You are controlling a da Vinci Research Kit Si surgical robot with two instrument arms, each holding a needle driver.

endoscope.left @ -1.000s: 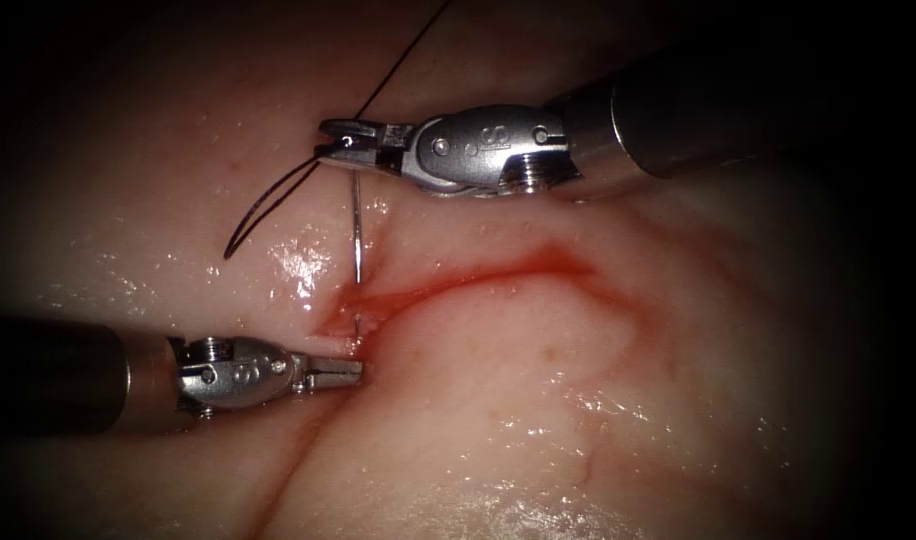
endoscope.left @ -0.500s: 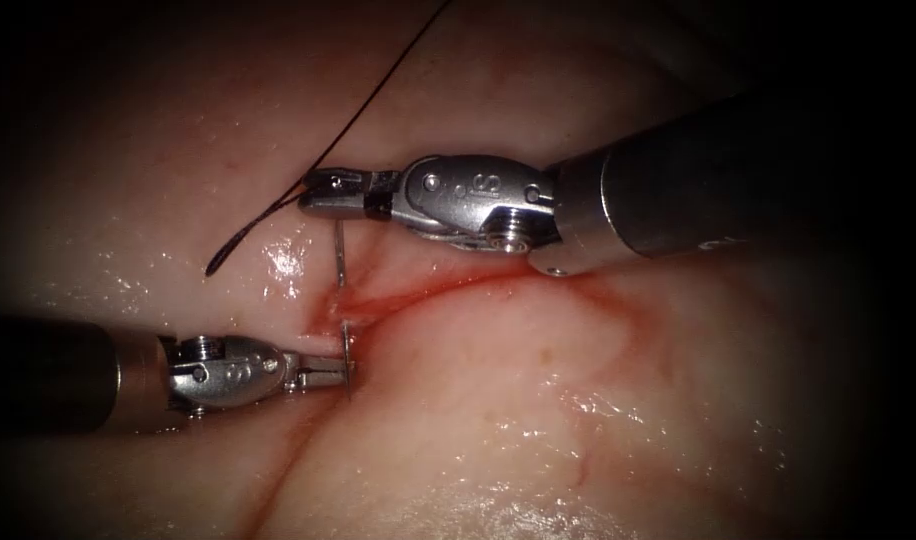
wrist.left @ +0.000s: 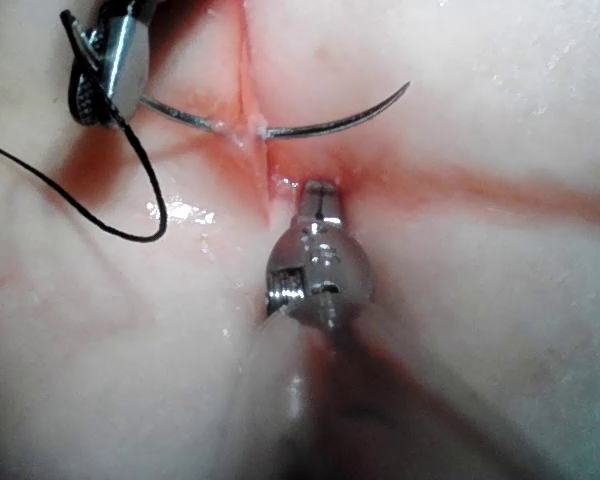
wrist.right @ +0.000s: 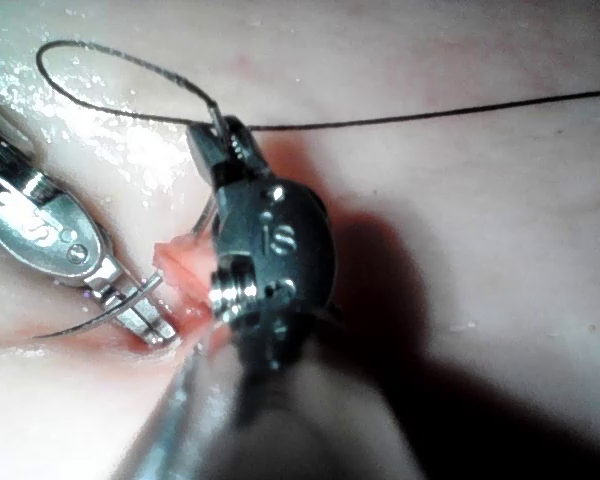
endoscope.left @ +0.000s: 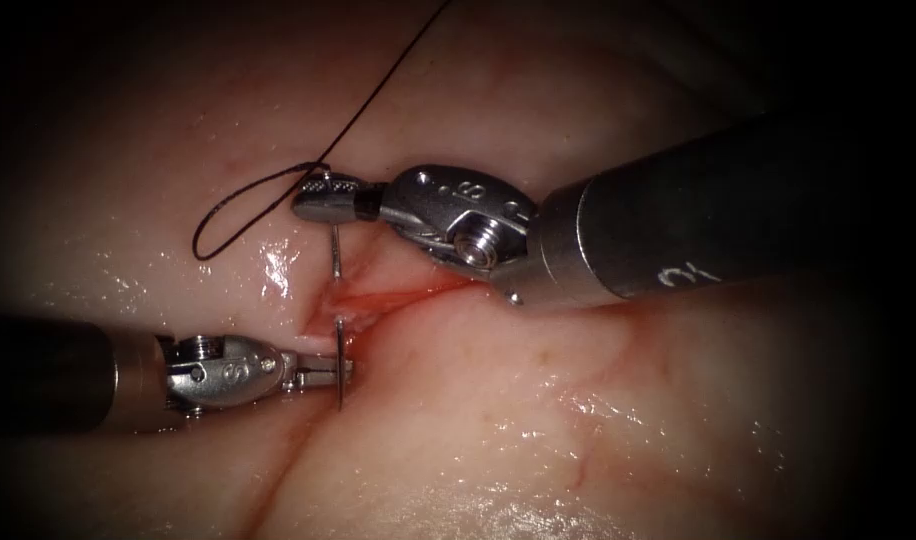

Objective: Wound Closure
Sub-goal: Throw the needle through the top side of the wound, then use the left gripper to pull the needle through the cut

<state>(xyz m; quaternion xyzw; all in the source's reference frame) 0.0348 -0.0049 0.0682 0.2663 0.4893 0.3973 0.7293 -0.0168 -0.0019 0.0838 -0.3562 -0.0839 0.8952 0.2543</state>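
Observation:
My right tool (endoscope.left: 323, 200) is shut on the tail end of the curved needle (endoscope.left: 335, 250), where the black thread (endoscope.left: 248, 210) joins it. The needle is in the tissue (endoscope.left: 578, 420): it enters just above the cut (endoscope.left: 398, 295) at its left end and comes out below. Its pointed half stands free beside my left tool (endoscope.left: 326, 372). That tool's jaws look shut with nothing in them, their tip resting on the tissue just left of the cut. The left wrist view has the needle (wrist.left: 330, 125) arching past these jaws (wrist.left: 320, 195). The right wrist view has my right jaws (wrist.right: 215, 150) and the needle (wrist.right: 90, 322).
The thread makes a small loop left of the right tool, then runs up and away to the right. Red fluid (endoscope.left: 378, 300) lines the cut and spreads in a fainter band (endoscope.left: 628, 330) under the right shaft (endoscope.left: 678, 230). The left shaft (endoscope.left: 58, 375) lies low at the left.
The right tool has moved down and left and turned, driving the needle through the tissue. The point has come out farther beside the left tool. The thread loop has opened wider.

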